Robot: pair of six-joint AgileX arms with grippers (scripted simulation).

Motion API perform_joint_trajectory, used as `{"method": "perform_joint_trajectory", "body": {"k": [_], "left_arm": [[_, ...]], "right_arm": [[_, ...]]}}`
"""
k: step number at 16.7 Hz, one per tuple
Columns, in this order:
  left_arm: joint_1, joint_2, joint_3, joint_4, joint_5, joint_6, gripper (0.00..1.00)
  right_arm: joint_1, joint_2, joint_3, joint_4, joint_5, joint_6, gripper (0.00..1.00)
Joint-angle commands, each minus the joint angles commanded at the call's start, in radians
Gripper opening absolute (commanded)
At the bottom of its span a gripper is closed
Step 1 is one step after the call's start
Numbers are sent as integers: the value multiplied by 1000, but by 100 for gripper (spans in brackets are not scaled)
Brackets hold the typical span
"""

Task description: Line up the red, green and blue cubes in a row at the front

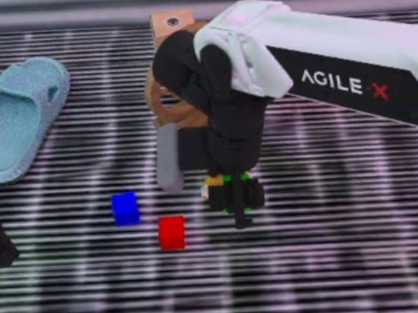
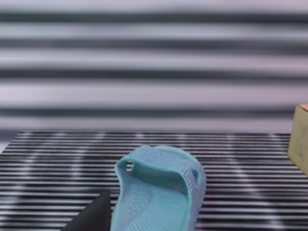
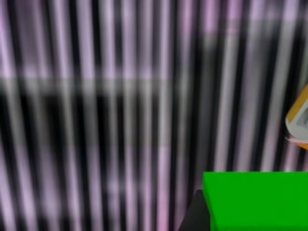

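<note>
Top view showed my right gripper [image 1: 235, 197] lowered over the green cube [image 1: 235, 177], of which only small green slivers appeared around the black fingers. The right wrist view placed the green cube [image 3: 257, 199] directly at the gripper, with a dark finger [image 3: 195, 216] against its side. I judged the claw to be pinching the green cube, although the contact faces themselves were hidden.

The blue cube [image 1: 125, 208] sat on the table [image 1: 340, 248] left of the gripper. The red cube [image 1: 171, 232] sat just beside it, nearer the front. The two were close but apart.

Risks from this point, as I judged them:
- An off-centre grip could have let the green cube rotate or slip on release, leaving it skewed in the row.
- The orange toy block [image 1: 212, 181] lay touching or nearly touching the gripper on its left side. A sideways move toward the red cube could have dragged that block along.
- A low approach could have knocked the red cube out of position.

Other items: a brown object [image 1: 165, 103] lay behind the gripper. A tan box [image 1: 172, 22] stood at the rear. A blue slipper [image 1: 21, 117] lay far left. My left gripper [image 1: 0, 244] was parked at the left edge; I could not tell its state.
</note>
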Motion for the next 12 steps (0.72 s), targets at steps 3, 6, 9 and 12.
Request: {"method": "perform_joint_trajectory", "body": {"k": [3,6,9,12], "left_arm": [[0,0,0,0,0,0,100],[0,0,0,0,0,0,100],[0,0,0,0,0,0,100],[0,0,0,0,0,0,100]], "right_arm": [[-3,5,4,0,-1,1,0],[-4,12,-26,39,2,3,0],[-5,36,-99,135,3,6,0],[-1,60,-164,225,1,3,0]]}}
